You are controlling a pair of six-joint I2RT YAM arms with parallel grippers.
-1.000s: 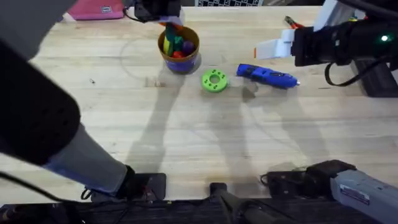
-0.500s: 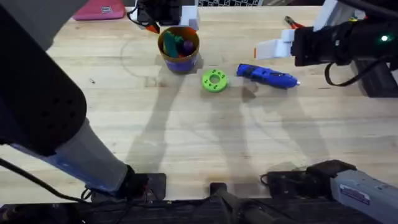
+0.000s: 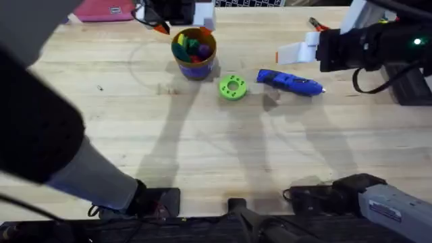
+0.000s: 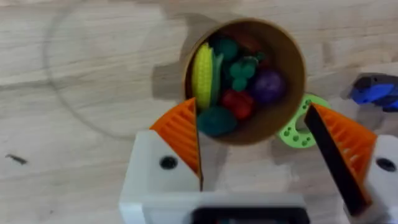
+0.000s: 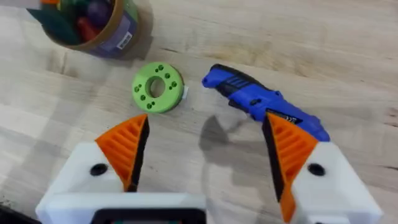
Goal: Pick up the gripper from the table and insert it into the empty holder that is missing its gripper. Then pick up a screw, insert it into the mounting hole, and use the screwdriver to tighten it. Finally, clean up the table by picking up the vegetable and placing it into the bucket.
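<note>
Left claw (image 4: 255, 152) hangs released above the bucket (image 4: 289, 56), its orange ribbed fingers (image 4: 180, 134) spread to either side of the rim and grasping nothing. Its wrist view looks straight down into the bucket, where the dark green vegetable (image 4: 216, 120) lies among a yellow corn toy (image 4: 203, 68), a red toy (image 4: 237, 101) and a purple toy (image 4: 268, 84). From overhead, the bucket (image 3: 195, 68) stands at the far side of the counter (image 3: 202, 135), with a purple band around its lower part. Right claw (image 5: 205, 155) is also released and empty, hovering over the counter. Its wrist view shows the blue screwdriver (image 5: 261, 102) lying on the wood just beside a green disc (image 5: 158, 88).
</note>
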